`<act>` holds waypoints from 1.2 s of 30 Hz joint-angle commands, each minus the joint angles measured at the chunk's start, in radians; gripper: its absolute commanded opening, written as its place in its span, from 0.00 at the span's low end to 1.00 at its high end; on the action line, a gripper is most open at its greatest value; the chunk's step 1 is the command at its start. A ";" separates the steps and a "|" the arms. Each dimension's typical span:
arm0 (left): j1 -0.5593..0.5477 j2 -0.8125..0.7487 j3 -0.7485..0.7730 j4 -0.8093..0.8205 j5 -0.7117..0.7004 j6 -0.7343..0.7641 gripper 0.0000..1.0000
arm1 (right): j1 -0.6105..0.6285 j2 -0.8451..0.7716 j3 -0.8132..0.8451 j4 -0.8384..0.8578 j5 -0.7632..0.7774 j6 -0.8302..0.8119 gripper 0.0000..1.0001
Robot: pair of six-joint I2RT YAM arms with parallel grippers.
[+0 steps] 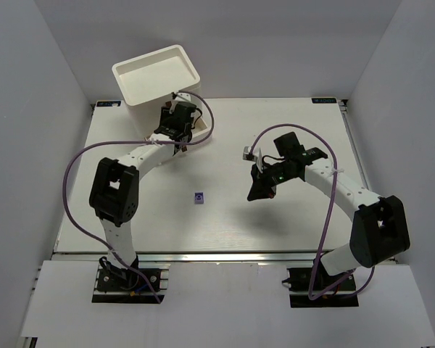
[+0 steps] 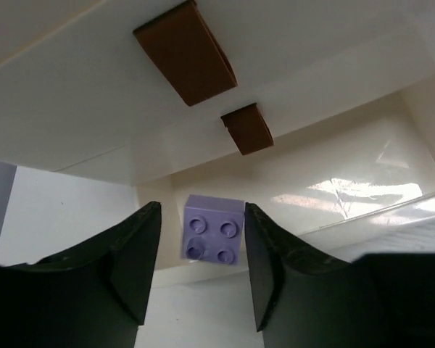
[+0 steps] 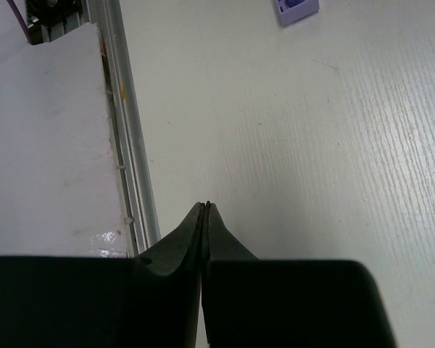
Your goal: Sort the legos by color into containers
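A light purple lego [image 2: 214,230] shows between my left gripper's [image 2: 201,209] open fingers. It lies against the right finger and apart from the left one, over a pulled-out white drawer [image 2: 348,181] of the container unit [image 1: 156,72]. Two brown handles [image 2: 186,51] of shut drawers are above it. In the top view my left gripper [image 1: 178,122] is at the unit's front. A second purple lego [image 1: 199,197] lies on the table's middle, and it also shows in the right wrist view [image 3: 297,10]. My right gripper [image 1: 259,193] is shut and empty, right of that lego [image 3: 205,206]. No green legos are in view.
The white table [image 1: 290,225] has a metal rail [image 3: 130,159] along its near edge. Grey walls stand on the left, right and back. The unit's tray top [image 1: 130,72] stands at the back left.
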 commanded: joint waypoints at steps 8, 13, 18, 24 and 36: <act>0.021 -0.030 0.027 -0.079 0.025 -0.063 0.69 | 0.004 -0.004 0.047 -0.146 -0.125 -0.199 0.47; 0.021 -0.309 -0.155 -0.095 0.293 -0.162 0.10 | 0.073 -0.048 -0.019 -0.082 -0.137 -0.312 0.62; 0.021 -0.673 -0.488 -0.073 0.618 -0.193 0.31 | 0.215 -0.083 -0.136 0.167 0.143 -0.349 0.82; 0.021 -1.110 -0.702 -0.179 0.751 -0.144 0.77 | 0.326 0.068 -0.093 0.454 0.319 -0.262 0.89; 0.010 -1.454 -0.777 -0.290 0.527 -0.202 0.86 | 0.436 0.467 0.239 0.496 0.499 -0.036 0.89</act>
